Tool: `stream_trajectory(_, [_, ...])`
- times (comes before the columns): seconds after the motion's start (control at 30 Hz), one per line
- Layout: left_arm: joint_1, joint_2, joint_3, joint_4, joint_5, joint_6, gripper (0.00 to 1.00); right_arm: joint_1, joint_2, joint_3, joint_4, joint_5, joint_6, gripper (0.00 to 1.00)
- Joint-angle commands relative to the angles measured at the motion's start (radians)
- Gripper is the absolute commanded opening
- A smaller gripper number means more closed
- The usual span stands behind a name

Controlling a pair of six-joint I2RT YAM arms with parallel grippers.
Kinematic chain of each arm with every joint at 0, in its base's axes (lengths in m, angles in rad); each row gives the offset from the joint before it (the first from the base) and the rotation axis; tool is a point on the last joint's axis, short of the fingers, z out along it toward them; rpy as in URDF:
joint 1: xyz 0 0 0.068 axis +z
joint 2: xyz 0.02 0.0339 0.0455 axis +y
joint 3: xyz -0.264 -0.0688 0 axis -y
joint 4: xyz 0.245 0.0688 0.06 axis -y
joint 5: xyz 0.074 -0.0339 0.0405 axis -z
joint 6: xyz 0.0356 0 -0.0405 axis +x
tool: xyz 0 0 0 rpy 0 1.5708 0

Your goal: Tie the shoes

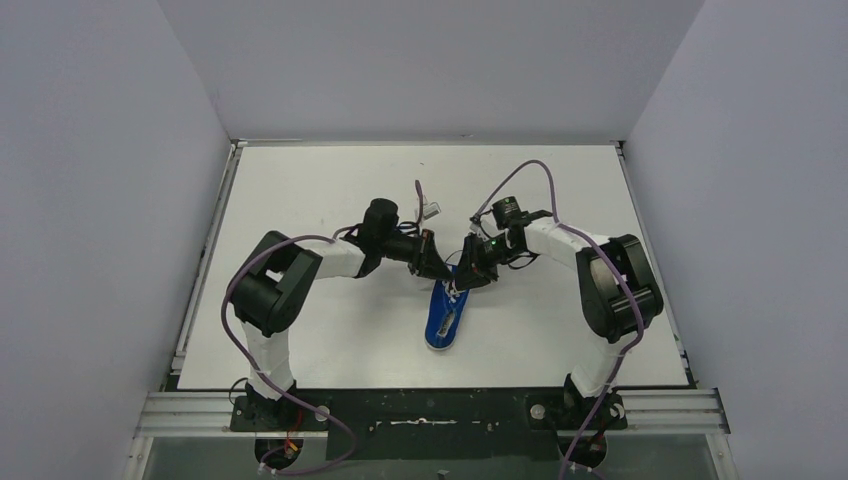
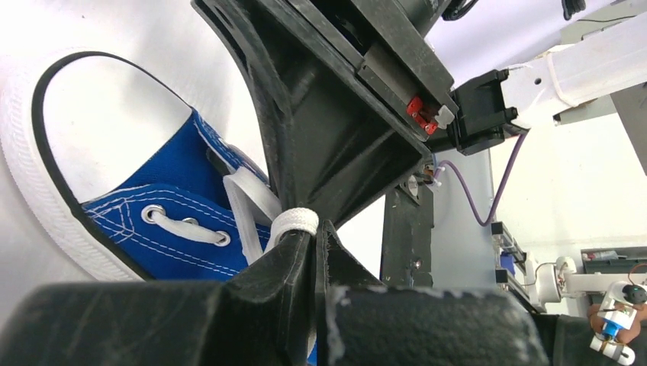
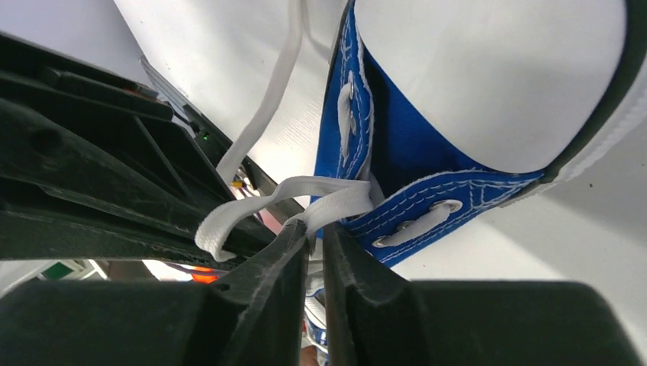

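**Two claws meet at the sneaker's laces**

Plain grey walls [image 1: 110, 200] stand around a white counter [image 1: 330, 180]. The left arm [image 1: 290, 280] and the right arm [image 1: 600, 270] both bend in toward the middle.

The blue sneaker [image 1: 442, 320] lies flat in the middle of the counter. Its long side runs from near the arms' bases toward the far wall, leaning a little to the right. Both claws are at its far end, over the laces, so the rest of the shoe stretches back toward the bases. Neither arm is clearly closer.

The left claw [image 1: 438, 270] is pressed together and pinches a loop of white lace [image 2: 301, 219] at its tips. The right claw [image 1: 468, 278] has only a thin gap. A lace strand lies right at its tips, but I cannot tell if it grips it.

I think the next pull goes sideways, one claw away from the other.
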Motion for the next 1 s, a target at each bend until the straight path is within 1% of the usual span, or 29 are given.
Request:
stream_trajectory(0.0, [0.006,0.014,0.052,0.057,-0.013,-0.011,0.0,-0.019,-0.038,0.045,-0.065,-0.052,-0.071,0.2])
stream_trajectory(0.1, [0.007,0.014,0.042,0.045,-0.021,-0.001,0.0,-0.037,-0.039,0.045,-0.081,-0.049,-0.1,0.26])
stream_trajectory(0.33, [0.006,0.034,0.057,0.038,-0.009,-0.007,0.0,-0.049,-0.05,0.016,-0.018,-0.08,-0.108,0.37])
stream_trajectory(0.53, [0.006,0.045,0.07,0.04,-0.003,-0.016,0.0,-0.054,-0.081,0.047,-0.053,-0.023,-0.159,0.4])
stream_trajectory(0.6, [0.006,0.044,0.071,0.045,0.001,-0.018,0.0,-0.049,-0.098,0.081,-0.091,0.037,-0.209,0.4])
stream_trajectory(0.7, [0.008,0.042,0.068,0.048,0.004,-0.019,0.0,-0.022,-0.133,0.115,-0.112,0.132,-0.279,0.4])
stream_trajectory(0.83, [0.009,0.045,0.066,0.05,0.01,-0.023,0.0,0.043,-0.164,0.118,-0.091,0.191,-0.333,0.36])
stream_trajectory(0.97, [0.015,0.049,0.067,0.06,0.01,-0.029,0.0,0.08,-0.177,0.102,-0.077,0.245,-0.356,0.38])
